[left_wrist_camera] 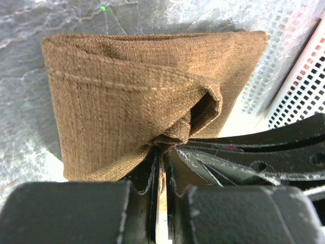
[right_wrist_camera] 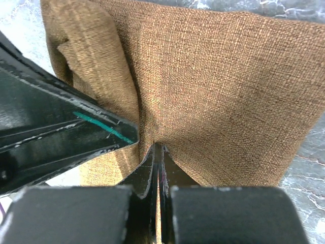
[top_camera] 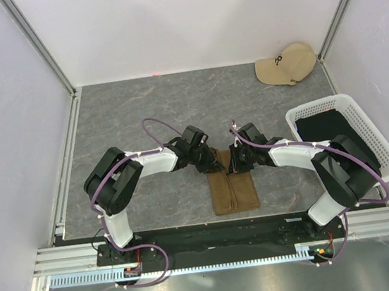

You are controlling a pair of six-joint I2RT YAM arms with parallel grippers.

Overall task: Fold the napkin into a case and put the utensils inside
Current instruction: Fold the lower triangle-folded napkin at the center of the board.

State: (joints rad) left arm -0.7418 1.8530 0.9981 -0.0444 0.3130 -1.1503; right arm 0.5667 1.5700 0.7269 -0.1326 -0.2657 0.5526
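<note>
Reaching inward from both sides, I am pinching the napkin by the edge of its folded flap, left fingers and right fingers clamped on it, close together over the table.

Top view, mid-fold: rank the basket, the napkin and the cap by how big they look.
1. The basket, clearly largest.
2-3. The napkin and the cap look about alike. The napkin is folded and its far end is hidden, so I won't rank these two.
</note>
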